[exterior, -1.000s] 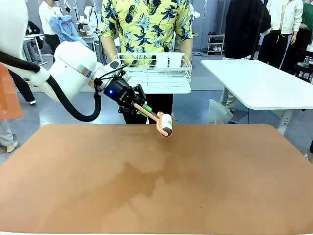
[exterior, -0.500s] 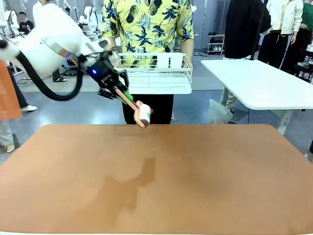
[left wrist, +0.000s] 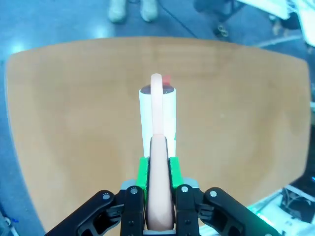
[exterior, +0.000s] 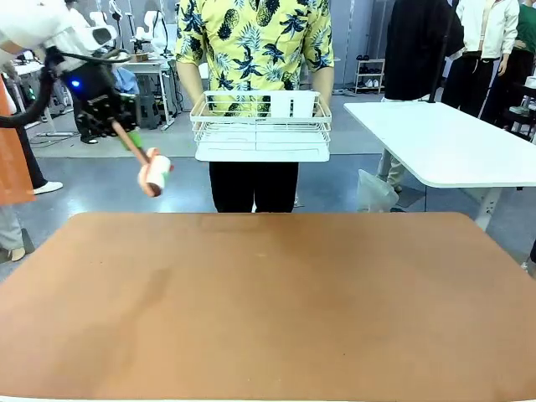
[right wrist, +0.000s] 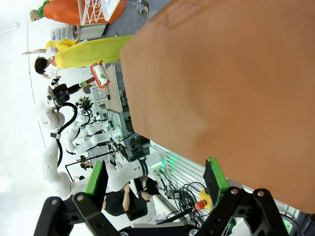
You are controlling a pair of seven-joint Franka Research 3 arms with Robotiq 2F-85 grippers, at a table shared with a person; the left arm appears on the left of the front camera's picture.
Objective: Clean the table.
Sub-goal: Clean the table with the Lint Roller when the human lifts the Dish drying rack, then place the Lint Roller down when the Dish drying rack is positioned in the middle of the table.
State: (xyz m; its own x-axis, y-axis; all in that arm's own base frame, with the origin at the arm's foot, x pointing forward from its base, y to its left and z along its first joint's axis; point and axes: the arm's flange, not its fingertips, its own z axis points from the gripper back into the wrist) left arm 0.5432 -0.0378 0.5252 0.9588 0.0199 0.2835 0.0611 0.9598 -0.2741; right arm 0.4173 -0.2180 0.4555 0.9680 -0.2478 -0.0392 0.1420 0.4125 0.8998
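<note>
The left pincer [exterior: 124, 134], pinching the lint roller [exterior: 153, 174] by its handle, has swung up and leftward (a second ago it hung at the worktop's [exterior: 268, 318] far edge). The right wrist view adds the right pincer [right wrist: 155, 178], spread, facing the worktop.

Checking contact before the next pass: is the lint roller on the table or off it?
Off. The left claw holds the lint roller in the air, clear of the table top.

left gripper [exterior: 124, 136] swung up and leftward, lint roller [exterior: 153, 177] carried above the table [exterior: 268, 318], short of its far-left corner
</note>
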